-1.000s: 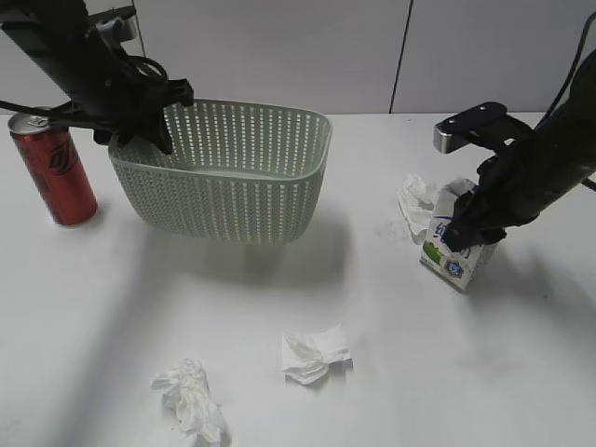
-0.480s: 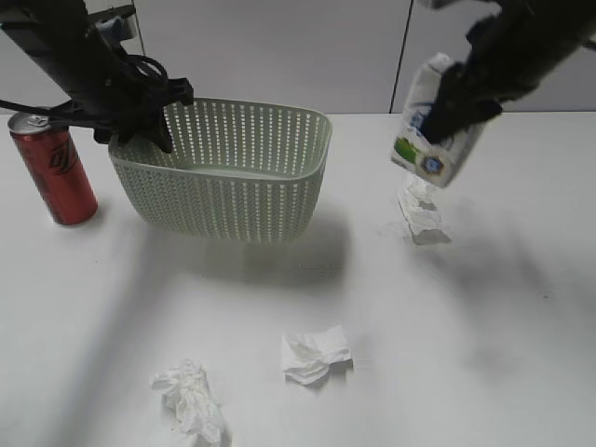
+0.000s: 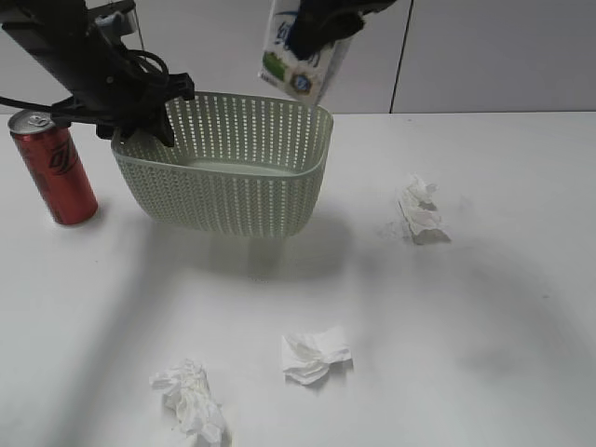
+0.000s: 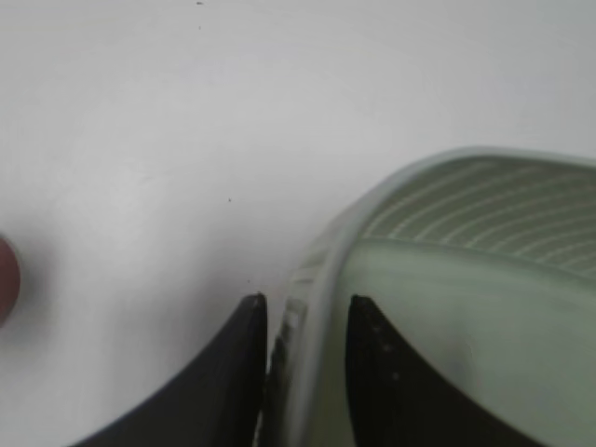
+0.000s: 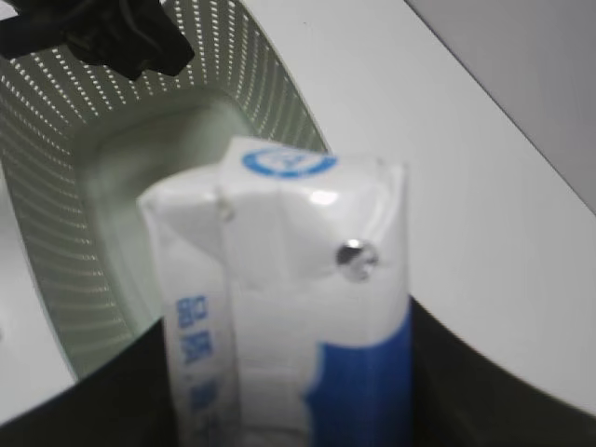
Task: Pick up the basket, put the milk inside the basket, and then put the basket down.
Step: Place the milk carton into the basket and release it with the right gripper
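R gripper (image 3: pixel 317 23) is clamped on the milk (image 3: pixel 296 58), carton tilted, held in the air above the basket's (image 3: pixel 233 177) far rim, toward its right end. In R wrist view the milk (image 5: pixel 279 307) sits between the dark jaws w/ the basket (image 5: pixel 84 270) interior beyond it, off to the left and upper left.

L gripper (image 3: pixel 140 116) is pinched on the basket's left-end rim; L wrist view shows the two black fingers (image 4: pixel 233 372) either side of the wall, one outside, one inside the basket (image 4: pixel 447 307). Basket looks tilted, left end held up, shadow under it on the table (image 3: pixel 447 317).

Just left of L gripper: red soda can (image 3: pixel 54 168), upright, apart from basket. Well right of and below R gripper: crumpled tissue (image 3: pixel 419 209). Nearer camera, two more tissue wads (image 3: pixel 317 354) and (image 3: pixel 191 399) on the table, both well clear of the basket.
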Controlling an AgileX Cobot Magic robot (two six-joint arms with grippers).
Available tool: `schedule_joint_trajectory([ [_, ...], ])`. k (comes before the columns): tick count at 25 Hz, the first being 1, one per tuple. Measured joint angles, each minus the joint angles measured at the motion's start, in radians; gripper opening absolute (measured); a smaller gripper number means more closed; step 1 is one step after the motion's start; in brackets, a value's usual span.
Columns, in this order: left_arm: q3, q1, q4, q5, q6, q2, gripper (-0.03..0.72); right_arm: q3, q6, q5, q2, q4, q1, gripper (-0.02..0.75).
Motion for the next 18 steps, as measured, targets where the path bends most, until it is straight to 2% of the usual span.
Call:
schedule_joint_trajectory([
  [6, 0.0, 0.0, 0.0, -0.002, 0.0, 0.0, 0.226, -0.086, 0.001, -0.008, 0.193, -0.073, 0.075, 0.329],
  [15, 0.0, 0.0, 0.001, -0.027, 0.0, 0.0, 0.226, -0.087, 0.002, -0.057, 0.316, -0.089, 0.085, 0.335],
  [18, 0.0, 0.0, 0.005, -0.033, 0.0, 0.0, 0.23, -0.092, 0.002, -0.082, 0.318, -0.085, 0.086, 0.408],
])
